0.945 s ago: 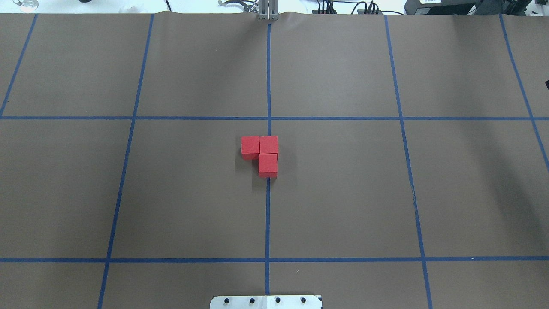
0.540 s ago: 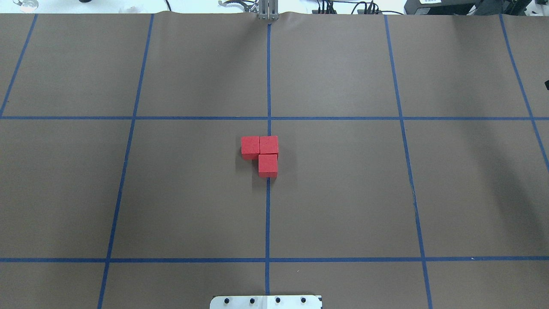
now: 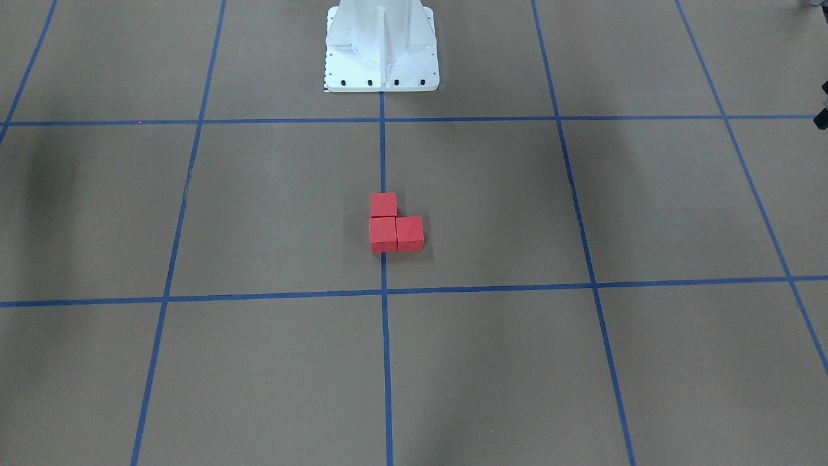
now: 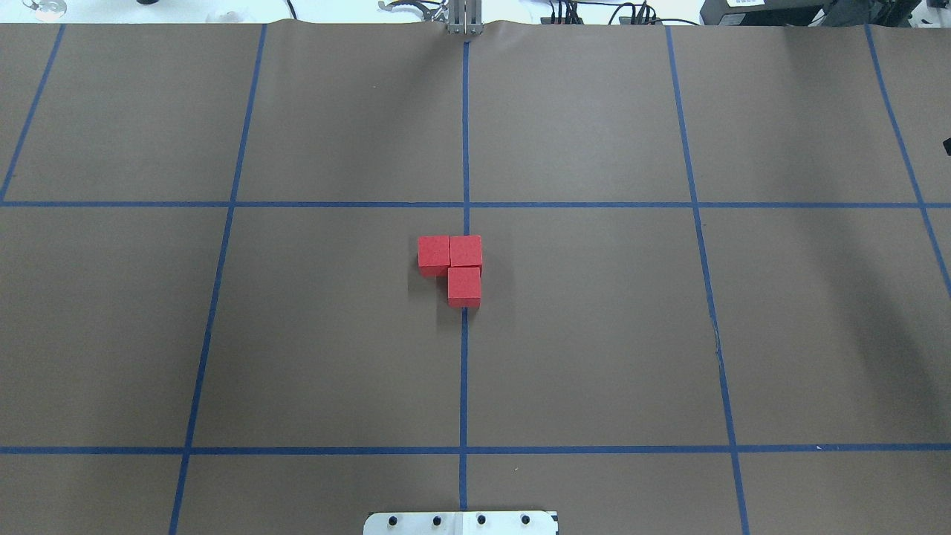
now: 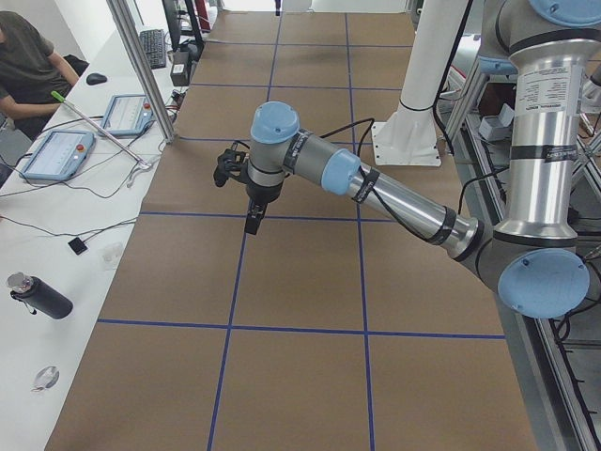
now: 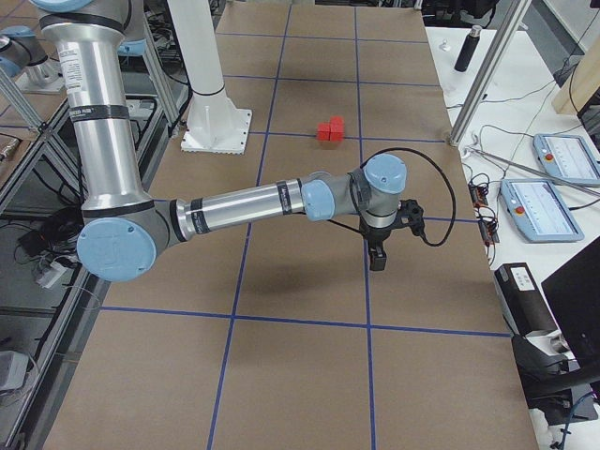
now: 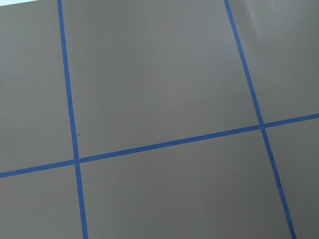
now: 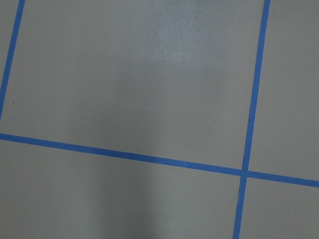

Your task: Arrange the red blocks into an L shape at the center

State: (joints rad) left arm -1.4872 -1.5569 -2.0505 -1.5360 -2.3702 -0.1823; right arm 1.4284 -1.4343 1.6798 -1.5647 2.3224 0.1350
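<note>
You have the three red blocks (image 4: 465, 253) touching in an L on the central blue tape line (image 4: 463, 371), in the middle of the brown floor (image 4: 334, 342). The task looks finished to me, with nothing left to place. The left arm (image 5: 394, 193) and right arm (image 6: 244, 202) stretch out high above the floor, well apart from the blocks. The left gripper (image 5: 252, 224) and right gripper (image 6: 377, 261) point down, carrying nothing you can see. The left one's jaws are spread wide; whether the right one's are spread or closed, you cannot tell.

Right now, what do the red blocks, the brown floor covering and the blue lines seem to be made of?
Red blocks: probably painted wood or dense foam; matte, crisp edges, no shine. Brown covering: likely paper sheet; dull, rippled far edge. Blue lines: seemingly tape, thin flat strips.
</note>
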